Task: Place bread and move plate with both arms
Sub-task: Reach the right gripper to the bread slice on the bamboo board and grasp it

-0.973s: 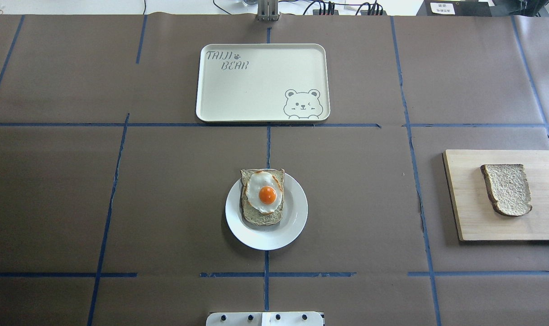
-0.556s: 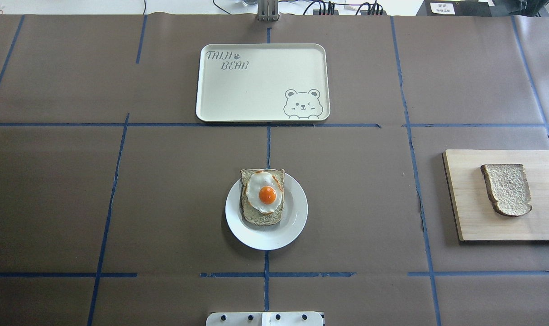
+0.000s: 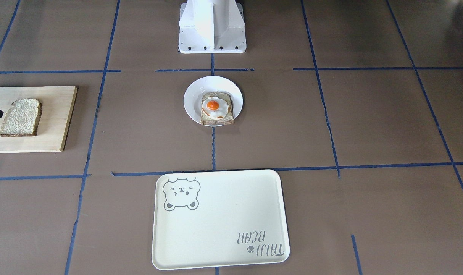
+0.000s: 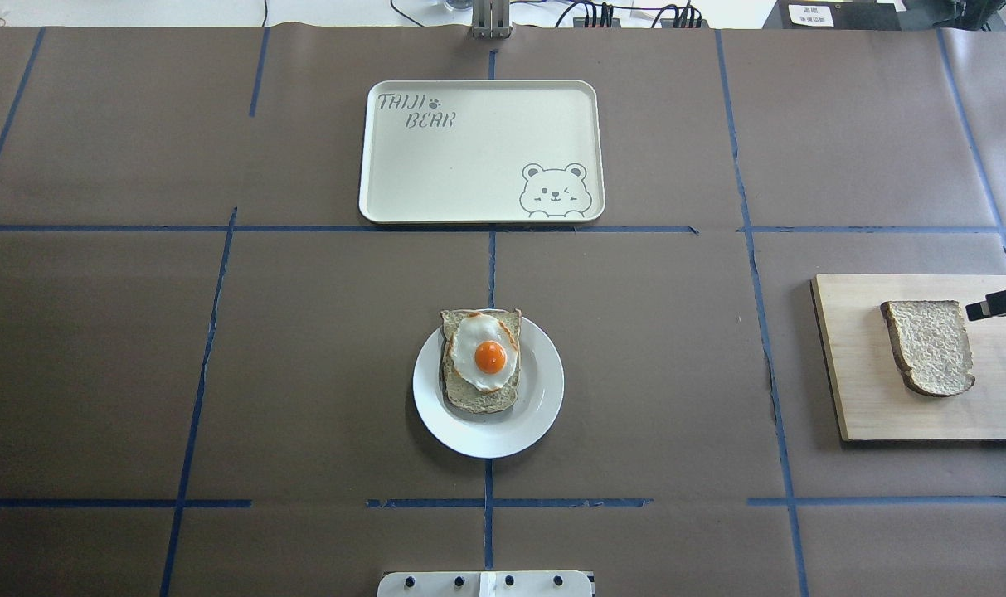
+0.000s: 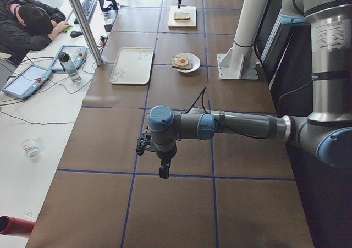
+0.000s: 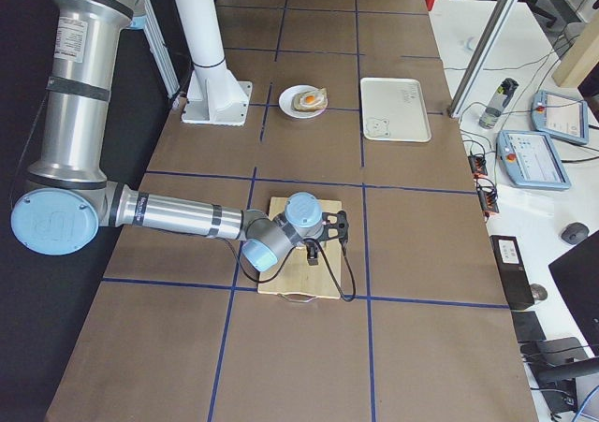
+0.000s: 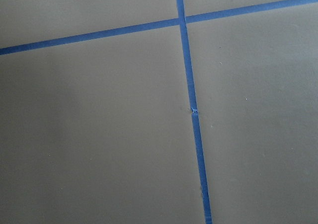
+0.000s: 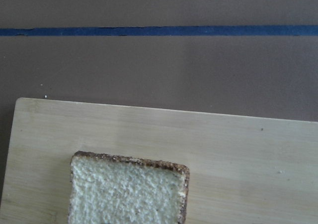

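Right jaws, grip state unclear, have edged in just beside the bread [image 4: 930, 347] on its board [image 4: 859, 373]

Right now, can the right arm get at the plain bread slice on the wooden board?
Probably yes. The right gripper hovers over the wooden cutting board, just beside the plain bread slice, and nothing lies on the slice or between it and the gripper.
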